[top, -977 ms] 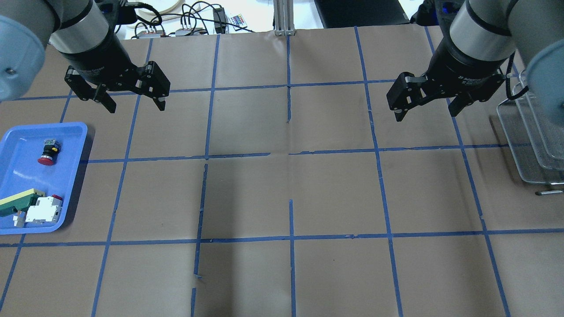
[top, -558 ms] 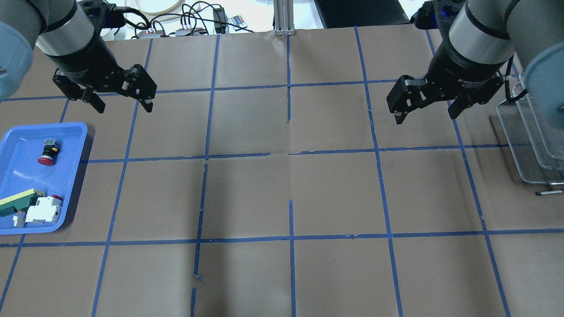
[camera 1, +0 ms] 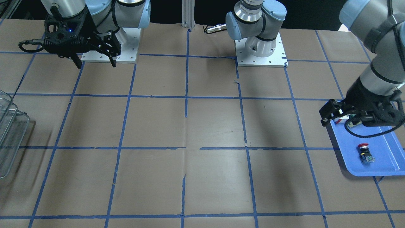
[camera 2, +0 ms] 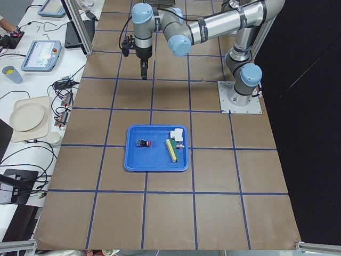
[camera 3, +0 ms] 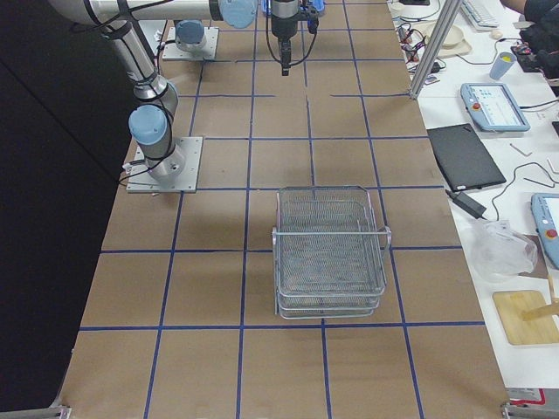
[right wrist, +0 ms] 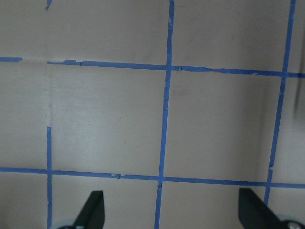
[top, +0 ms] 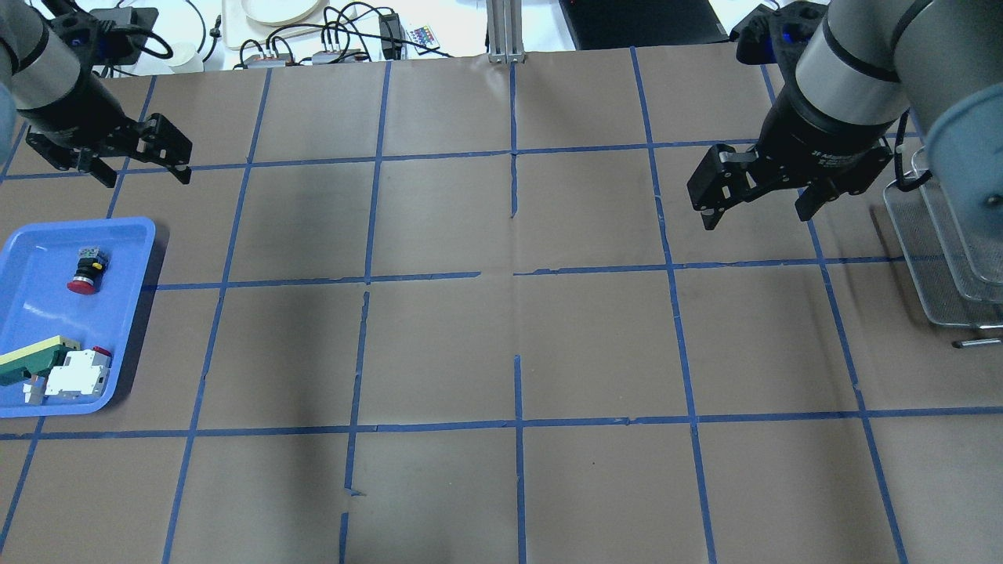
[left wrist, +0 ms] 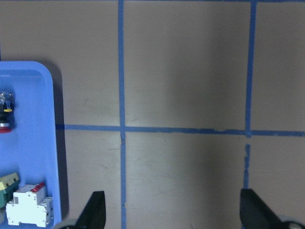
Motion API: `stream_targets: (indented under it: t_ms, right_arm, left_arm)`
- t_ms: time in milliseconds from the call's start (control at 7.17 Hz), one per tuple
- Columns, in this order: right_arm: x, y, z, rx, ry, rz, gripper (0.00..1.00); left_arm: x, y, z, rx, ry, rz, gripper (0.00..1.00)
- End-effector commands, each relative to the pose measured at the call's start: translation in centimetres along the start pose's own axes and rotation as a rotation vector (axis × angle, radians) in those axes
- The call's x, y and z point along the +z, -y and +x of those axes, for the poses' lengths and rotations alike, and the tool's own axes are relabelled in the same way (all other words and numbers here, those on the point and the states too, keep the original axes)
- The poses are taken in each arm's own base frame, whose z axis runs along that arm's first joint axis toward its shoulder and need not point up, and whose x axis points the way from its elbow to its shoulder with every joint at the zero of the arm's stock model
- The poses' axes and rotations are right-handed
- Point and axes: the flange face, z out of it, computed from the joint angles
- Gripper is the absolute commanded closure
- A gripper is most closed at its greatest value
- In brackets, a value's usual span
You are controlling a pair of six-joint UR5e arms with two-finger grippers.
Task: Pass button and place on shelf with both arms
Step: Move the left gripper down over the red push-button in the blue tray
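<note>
Mesh shelf (top: 944, 270) runs off-frame (overhead view); left gripper (top: 146, 178), right gripper (top: 756, 219) both spread wide.

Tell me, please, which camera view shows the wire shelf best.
The exterior right view: the whole shelf sits unobstructed, its stacked mesh tiers visible. The overhead view catches only its edge at the right border, the front-facing view its end at the left border. The other views miss it.
</note>
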Motion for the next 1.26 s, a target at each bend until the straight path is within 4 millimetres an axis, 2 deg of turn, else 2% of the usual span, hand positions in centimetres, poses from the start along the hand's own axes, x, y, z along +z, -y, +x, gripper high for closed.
stream_targets:
  t_ms: [0, 140, 279, 419, 558, 698, 837, 977, 1116]
  right_arm:
    - [0.0, -0.1, 0.0, 0.013, 0.003, -0.007, 0.00]
    - [0.2, -0.2, 0.0, 0.014, 0.003, -0.015, 0.00]
    - [0.2, -0.1, 0.0, 0.014, 0.003, -0.016, 0.00]
    - [0.8, -0.3, 0.0, 0.014, 0.009, -0.028, 0.00]
    - [0.9, -0.5, 0.0, 0.014, 0.009, -0.033, 0.00]
    - [1.0, -0.4, -0.2, 0.013, 0.017, -0.032, 0.00]
    - [1.1, -0.4, -0.1, 0.016, 0.017, -0.035, 0.00]
    - [1.2, -0.5, -0.1, 0.016, 0.016, -0.048, 0.00]
    - [1.2, -0.5, -0.1, 0.015, 0.016, -0.048, 0.00]
  left_arm:
    - [6.4, 0.3, -10.7, 0.016, 0.006, -0.011, 0.00]
    - [8.5, -0.6, -14.4, -0.035, -0.006, -0.037, 0.00]
    - [11.5, -0.6, -18.3, -0.028, 0.021, 0.003, 0.00]
    - [14.3, -2.1, -21.9, 0.038, 0.013, 0.015, 0.00]
    - [16.4, -3.7, -23.3, 0.028, -0.024, 0.051, 0.00]
    - [18.6, -5.4, -23.1, 0.040, -0.002, 0.076, 0.01]
    - [20.4, -6.5, -22.2, 0.093, 0.032, 0.111, 0.01]
    - [22.1, -7.2, -21.3, 0.130, 0.007, 0.120, 0.02]
    - [22.7, -6.8, -21.5, 0.129, -0.017, 0.137, 0.02]
